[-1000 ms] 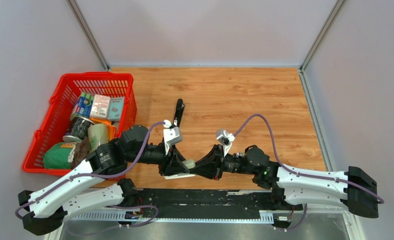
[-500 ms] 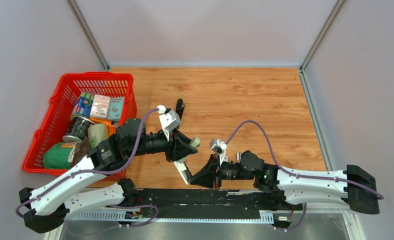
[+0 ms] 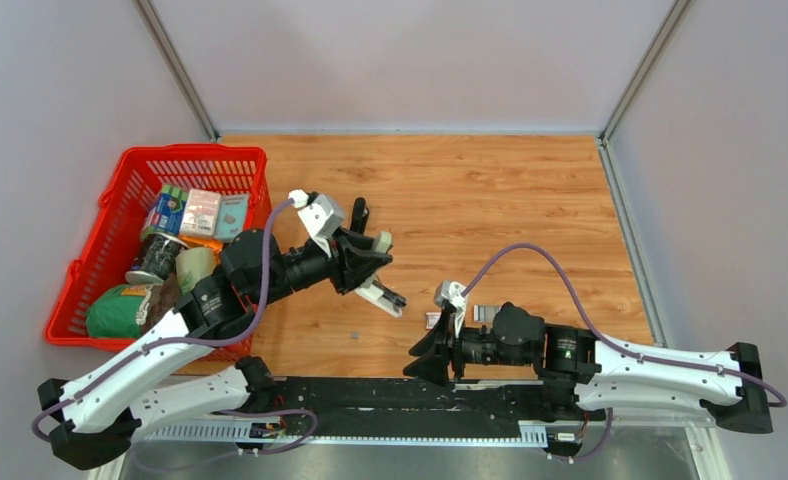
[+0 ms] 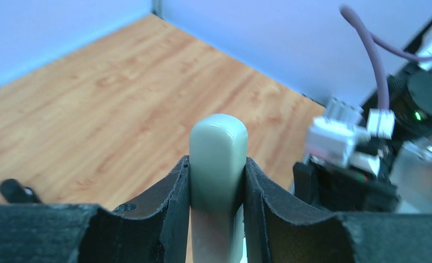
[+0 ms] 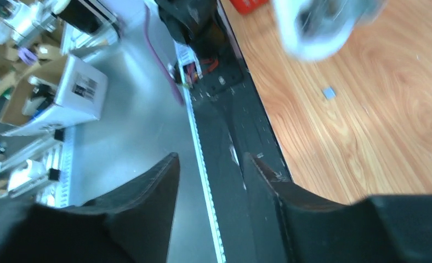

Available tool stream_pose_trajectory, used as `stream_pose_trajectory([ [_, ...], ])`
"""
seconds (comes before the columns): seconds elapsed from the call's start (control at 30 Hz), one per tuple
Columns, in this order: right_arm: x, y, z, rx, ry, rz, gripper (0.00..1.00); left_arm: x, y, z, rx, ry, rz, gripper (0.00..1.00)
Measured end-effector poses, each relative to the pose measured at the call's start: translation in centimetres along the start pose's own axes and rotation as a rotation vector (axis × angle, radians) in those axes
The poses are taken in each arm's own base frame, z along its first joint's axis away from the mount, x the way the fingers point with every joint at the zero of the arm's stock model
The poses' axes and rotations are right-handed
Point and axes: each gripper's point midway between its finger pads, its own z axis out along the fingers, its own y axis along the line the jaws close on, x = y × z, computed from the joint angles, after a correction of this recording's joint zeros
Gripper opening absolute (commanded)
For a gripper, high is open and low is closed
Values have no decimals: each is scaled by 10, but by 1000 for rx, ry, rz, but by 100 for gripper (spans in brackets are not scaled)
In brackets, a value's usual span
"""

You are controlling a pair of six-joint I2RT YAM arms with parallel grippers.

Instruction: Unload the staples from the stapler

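My left gripper [image 3: 371, 266] is shut on a pale green and white stapler [image 3: 383, 285] and holds it above the table left of centre. In the left wrist view the stapler's rounded green end [image 4: 218, 137] stands up between my closed fingers [image 4: 172, 197]. A short silvery strip, apparently the staples [image 3: 482, 313], lies flat on the wood beside my right wrist. My right gripper [image 3: 418, 362] is open and empty, well above the table's near edge and pointing left. In the right wrist view its fingers [image 5: 159, 186] are spread, with nothing between them.
A red basket [image 3: 130, 175] full of groceries stands at the left. A black elongated object [image 3: 358, 214] lies behind my left gripper. A tiny grey scrap [image 3: 355, 336] lies on the wood and also shows in the right wrist view [image 5: 328, 92]. A black rail [image 3: 390, 395] runs along the near edge.
Both grippers were together at the stapler. My left gripper has carried it up and toward the far side. My right gripper has drawn back to the near edge, empty.
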Motion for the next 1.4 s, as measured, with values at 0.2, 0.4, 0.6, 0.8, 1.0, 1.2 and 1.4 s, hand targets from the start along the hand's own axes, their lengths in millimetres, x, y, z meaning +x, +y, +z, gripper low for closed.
stream_pose_trajectory([
  [0.2,18,-28,-17,159,100,-57,69,-24,25,2,-133,-90,35,0],
  [0.4,-14,-54,-32,352,12,-101,61,-18,46,11,-238,-68,34,0],
  [0.6,-55,-84,-35,567,-79,-125,30,-2,66,23,-332,-13,23,0],
  [0.8,-83,-130,-33,735,-125,-85,0,19,80,30,-405,66,1,0],
  [1.0,-88,-155,-7,742,-112,-52,0,39,92,34,-473,136,-35,0],
  [1.2,-88,-150,29,631,-111,-54,0,59,102,36,-534,201,-60,0],
  [1.4,-98,-139,52,511,-174,-60,0,79,110,35,-591,263,-88,0],
])
